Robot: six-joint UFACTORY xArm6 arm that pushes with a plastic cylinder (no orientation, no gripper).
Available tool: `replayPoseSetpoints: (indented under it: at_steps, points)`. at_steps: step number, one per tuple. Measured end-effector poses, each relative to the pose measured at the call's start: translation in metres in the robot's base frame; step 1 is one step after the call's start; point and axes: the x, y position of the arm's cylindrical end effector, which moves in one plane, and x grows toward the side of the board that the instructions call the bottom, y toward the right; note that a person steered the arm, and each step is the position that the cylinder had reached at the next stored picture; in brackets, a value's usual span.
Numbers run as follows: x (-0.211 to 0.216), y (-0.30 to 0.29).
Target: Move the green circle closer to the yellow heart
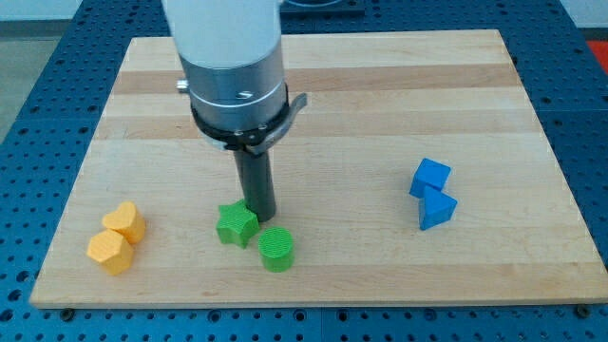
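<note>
Now my tip (263, 215) stands on the wooden board (380, 95) in the lower middle of the frame, a little left of centre. I carry no pincer at all, only a straight dark rod, so nothing is spread or pressed together and nothing is pinched. The rod goes up into the wide grey and white body of my arm (233, 66), which fills the upper left-centre of the frame.

The green circle (276, 249), a low ribbed cylinder, lies just below and slightly right of my tip, near the bottom edge of the board. I cannot tell if my tip touches it; they are very close. The green star (236, 224) sits just left of my tip and seems to touch the rod, and its lower right corner is just beside the green circle.

Two yellow-orange blocks lie in the lower left of the frame, touching each other: the upper yellow block (125, 220) and the lower yellow block (109, 252). Which one is the heart I cannot make out. Both are well apart from the green circle.

At the right, two blue blocks touch: the blue cube (430, 178) above and the blue triangle (438, 209) below it
</note>
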Motion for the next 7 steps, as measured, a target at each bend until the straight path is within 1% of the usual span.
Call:
replayPoseSetpoints:
  at_steps: [1,2,3,5,6,7]
  points:
    - [0.000,-0.003]
    - [-0.015,0.038]
    - [-0.012,0.085]
    - [0.053,0.039]
    - [0.053,0.039]
    - [0.089,0.038]
